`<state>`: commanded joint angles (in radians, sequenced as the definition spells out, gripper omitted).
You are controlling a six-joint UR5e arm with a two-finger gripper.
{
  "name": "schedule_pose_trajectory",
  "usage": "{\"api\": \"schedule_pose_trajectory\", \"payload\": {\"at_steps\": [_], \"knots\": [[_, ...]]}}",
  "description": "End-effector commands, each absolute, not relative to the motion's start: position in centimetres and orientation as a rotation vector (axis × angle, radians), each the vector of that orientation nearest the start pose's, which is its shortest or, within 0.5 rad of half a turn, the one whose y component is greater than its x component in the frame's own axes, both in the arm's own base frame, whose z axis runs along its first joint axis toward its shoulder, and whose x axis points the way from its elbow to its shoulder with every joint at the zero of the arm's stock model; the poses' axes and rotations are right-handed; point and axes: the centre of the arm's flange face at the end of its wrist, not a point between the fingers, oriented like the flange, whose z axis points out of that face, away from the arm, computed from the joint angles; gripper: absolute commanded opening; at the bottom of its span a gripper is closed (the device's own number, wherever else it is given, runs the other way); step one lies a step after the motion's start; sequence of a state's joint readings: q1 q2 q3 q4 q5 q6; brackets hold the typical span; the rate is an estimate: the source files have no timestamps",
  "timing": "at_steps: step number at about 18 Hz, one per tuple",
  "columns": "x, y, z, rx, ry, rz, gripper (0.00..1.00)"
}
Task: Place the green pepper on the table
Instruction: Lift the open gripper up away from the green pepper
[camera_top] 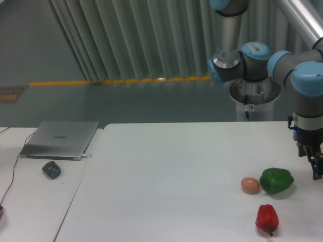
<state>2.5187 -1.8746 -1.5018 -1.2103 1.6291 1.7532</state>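
- Pepper first: the green pepper (276, 180) lies on the table (171, 171), toward the table's 3 o'clock edge, free of the claw.
- Just at its 9 o'clock sits a small brownish-orange egg-shaped object (250, 185), close beside it or touching; the view does not settle which.
- At the green pepper's 7 o'clock, a little apart, lies a red pepper (266, 218).
- At the green pepper's 2 o'clock, apart from it, hangs the gripper (316, 164), partly cut off by the frame edge; it holds nothing, but how wide its fingers stand I cannot tell.
- At the far 9 o'clock side, a narrower desk (30, 201) carries a silver laptop (60, 139), with a small dark object (51, 169) at the laptop's 6 o'clock.
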Motion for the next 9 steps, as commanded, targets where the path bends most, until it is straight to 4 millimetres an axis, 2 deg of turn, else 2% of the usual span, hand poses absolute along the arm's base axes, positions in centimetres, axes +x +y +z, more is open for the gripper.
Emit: {"api": "schedule_pose_trajectory", "payload": {"at_steps": [9], "knots": [[-42.82,46.35,39.3,-2.912,1.231,0.219,1.0]]}}
